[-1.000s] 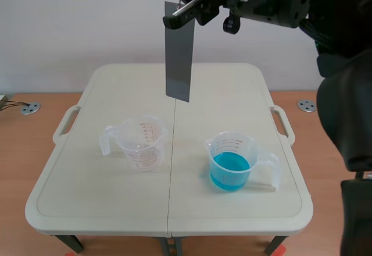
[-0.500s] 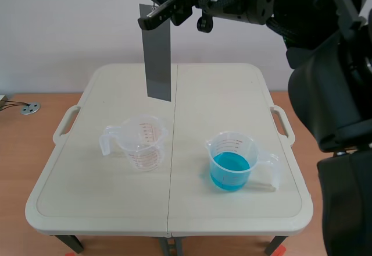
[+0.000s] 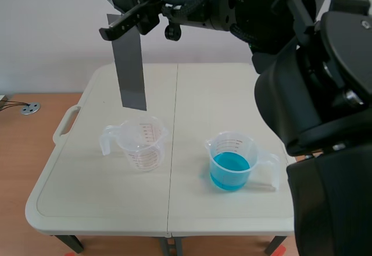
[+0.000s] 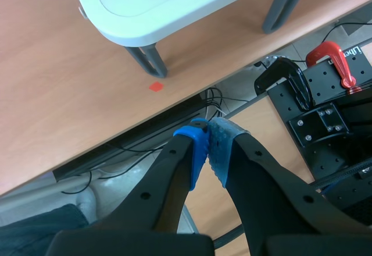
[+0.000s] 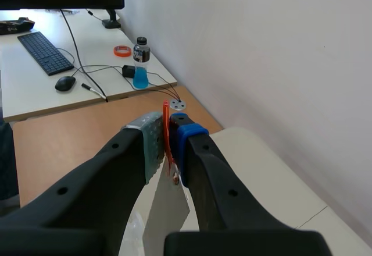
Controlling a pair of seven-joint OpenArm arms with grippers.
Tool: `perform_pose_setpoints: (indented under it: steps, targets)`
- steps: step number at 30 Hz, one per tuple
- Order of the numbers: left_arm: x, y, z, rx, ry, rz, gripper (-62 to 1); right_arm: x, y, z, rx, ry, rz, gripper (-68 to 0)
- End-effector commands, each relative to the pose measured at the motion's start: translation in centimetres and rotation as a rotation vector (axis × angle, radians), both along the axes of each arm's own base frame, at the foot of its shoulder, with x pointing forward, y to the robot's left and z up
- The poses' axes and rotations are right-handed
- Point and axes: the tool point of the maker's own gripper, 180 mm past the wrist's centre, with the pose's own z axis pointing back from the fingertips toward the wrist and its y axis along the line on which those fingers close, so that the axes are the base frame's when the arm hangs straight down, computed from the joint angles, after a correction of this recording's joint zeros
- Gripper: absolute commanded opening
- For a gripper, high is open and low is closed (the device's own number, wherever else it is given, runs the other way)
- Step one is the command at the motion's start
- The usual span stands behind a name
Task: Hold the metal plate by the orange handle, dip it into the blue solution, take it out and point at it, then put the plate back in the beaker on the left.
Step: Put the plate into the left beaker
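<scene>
**Holding metal plate aloft, near the left beaker**

Right arm: comes in from the right side and reaches high across the scene to the left half of the table [image 3: 87,198]. Right gripper [image 3: 129,22]: jaws clamped on the thin orange handle [image 5: 167,129], a dotted grey pad on one side and a blue pad on the other.

Metal plate [image 3: 132,73]: dark grey, hanging roughly upright from the handle. Its lower edge is above the empty left beaker [image 3: 142,142], outside it and clear of the rim.

Right beaker [image 3: 232,163]: holds the blue solution, well apart from the plate.

Left gripper [image 4: 208,141]: pads pressed together on nothing, pointing at the floor beside a table corner. This arm does not show in the scene view.

Writing: both beakers carry red graduation marks, too small to read. A red clamp [image 4: 332,58] sits by white lettering cut off at the frame edge.

Background, right wrist view: keyboard [image 5: 43,52], mouse [image 5: 64,83], bottle [image 5: 140,64] with an illegible label.
</scene>
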Motion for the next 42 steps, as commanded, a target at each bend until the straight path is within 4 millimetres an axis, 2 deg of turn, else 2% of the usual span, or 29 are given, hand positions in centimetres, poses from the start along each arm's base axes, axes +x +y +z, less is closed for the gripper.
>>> perform_pose_setpoints:
  steps: [1, 7, 42]
  targets:
    - [0.3, -0.2, 0.3, -0.013, -0.016, 0.003, -58.3, 0.0, 0.2, 1.6, 0.035, -0.035, 0.013, -66.2]
    - [0.3, -0.2, 0.3, -0.013, -0.016, 0.002, -58.3, 0.1, 0.6, 1.4, 0.044, -0.020, 0.016, -66.2]
    - [1.1, -0.3, 0.3, -0.014, -0.033, 0.001, -58.3, 2.1, 1.5, -6.9, 0.008, 0.119, 0.006, -66.2]
